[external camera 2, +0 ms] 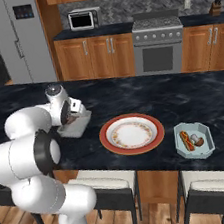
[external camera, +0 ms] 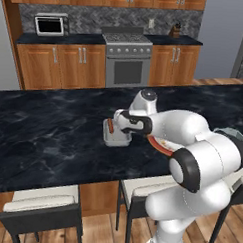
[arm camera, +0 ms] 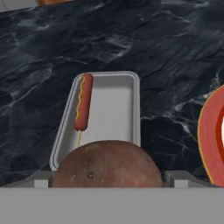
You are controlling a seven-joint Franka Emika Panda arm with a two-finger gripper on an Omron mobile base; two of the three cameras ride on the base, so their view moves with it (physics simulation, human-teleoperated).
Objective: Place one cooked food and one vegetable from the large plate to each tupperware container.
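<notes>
i have the gripper (arm camera: 108, 181) clamped on a round brown potato (arm camera: 108, 164), which bulges between the two finger tips at the bottom of the hand view, so the claw is closed on it and carrying it. it hangs over the near end of the grey tupperware container (arm camera: 127, 109), and i judge that is because this tub lacks its vegetable: a corn dog (arm camera: 82, 101) with a yellow mustard line already lies along its left wall, leaving the right side of the floor bare for the potato. the large plate (external camera 2: 108, 142) sits just beside that tub toward the middle of the counter, and its white centre looks bare of food, which fits a task close to its end. the pale blue container (external camera 2: 181, 147) is well apart on the far side of the plate and already holds a reddish sausage-like piece and a rounded brown-and-white item. everything rests on a dark marbled island counter (external camera: 43, 135) with cushioned stools tucked under its near edge. beyond it stand wooden cabinets, a steel stove (external camera: 127, 57), a microwave (external camera: 49, 25) and a tall fridge (external camera 2: 23, 38).
</notes>
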